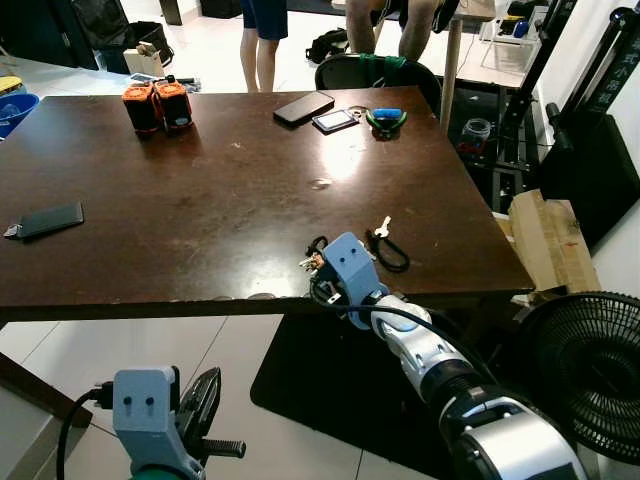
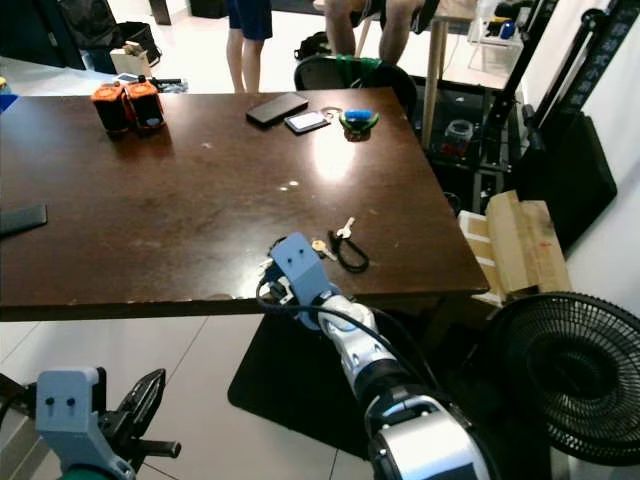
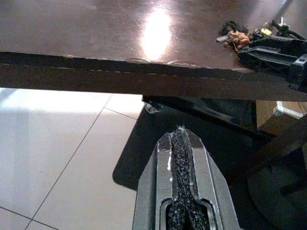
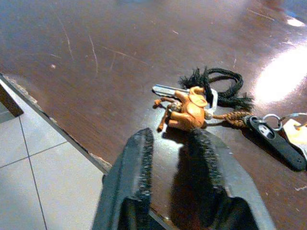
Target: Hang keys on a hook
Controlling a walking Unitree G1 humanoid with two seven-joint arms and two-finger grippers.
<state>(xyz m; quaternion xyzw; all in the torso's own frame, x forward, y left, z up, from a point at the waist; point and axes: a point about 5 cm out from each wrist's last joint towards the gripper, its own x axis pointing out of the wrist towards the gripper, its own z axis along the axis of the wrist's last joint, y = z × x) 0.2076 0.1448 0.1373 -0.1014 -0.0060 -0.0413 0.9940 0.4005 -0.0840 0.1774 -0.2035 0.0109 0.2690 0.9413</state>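
The right tool, fingers parted and empty, sits at the table edge, keys just ahead.

I take the dark brown surface as my landmark. At its far left sit two orange-and-black devices side by side. Along its far edge, toward the right, lie a black phone, a smaller phone with a lit screen and a green-and-blue item. A flat black case rests near its left edge. Beyond its far edge I see two people's legs. Off its right corner lie stacked wood boards, and a black fan on the floor.
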